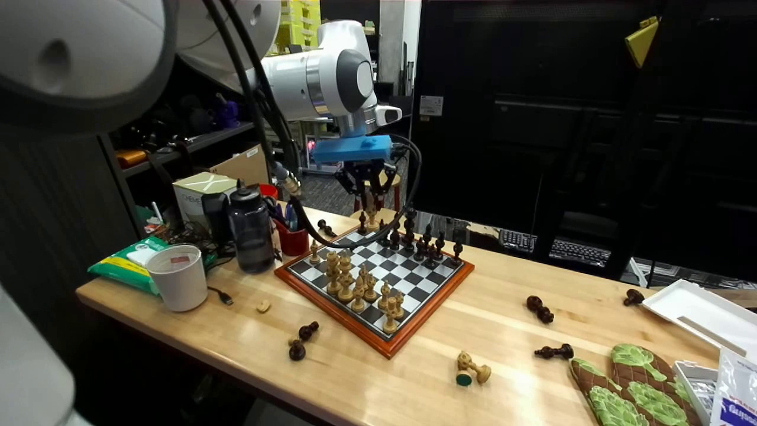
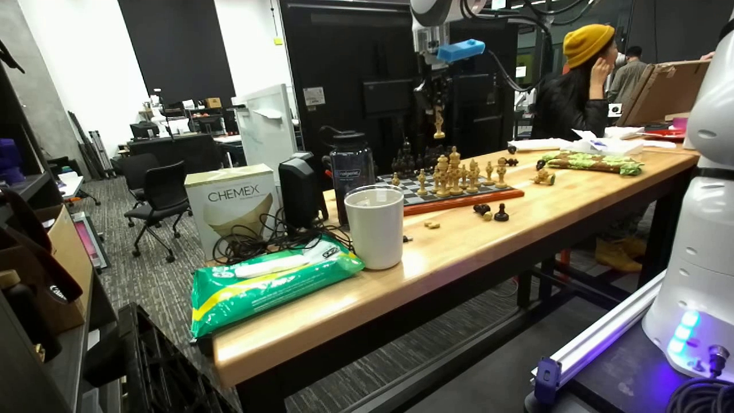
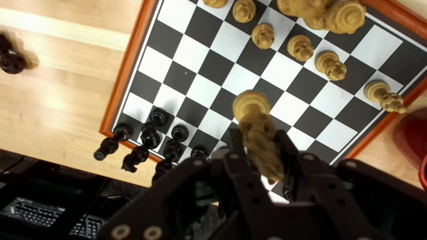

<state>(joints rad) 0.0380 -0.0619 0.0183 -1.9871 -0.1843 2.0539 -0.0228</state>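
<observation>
Your gripper (image 3: 259, 141) holds a pale piece (image 2: 438, 123) between narrow jaws; the piece hangs base down above the board (image 1: 426, 311). In an exterior view, dark pieces (image 1: 409, 234) stand along the board's far right side, near the jaws, and more pale pieces crowd its near left side. The arm's cable (image 1: 301, 214) loops in front there and blocks part of the board from your sight. Loose dark pieces also sit on the near side and to the right, and toppled pale ones lie at the near right, left of a mitt (image 1: 636, 384).

In that view, a red cup (image 1: 293, 241) at the far left holds pens (image 1: 288, 216); left of it stand a lidded bottle (image 1: 251, 231) and a white mug (image 1: 182, 290), beside a green packet (image 1: 124, 266). At the right, a white box (image 1: 686, 384) has contents too small to tell.

You work over a glossy wooden table (image 1: 414, 384). Beyond it rises a black panel (image 1: 532, 118), keyboards (image 1: 578, 251) at its foot. An exterior view also shows you chairs (image 2: 163, 201) on carpet (image 2: 137, 287) at the far left and a person (image 2: 573, 100) at the far right.
</observation>
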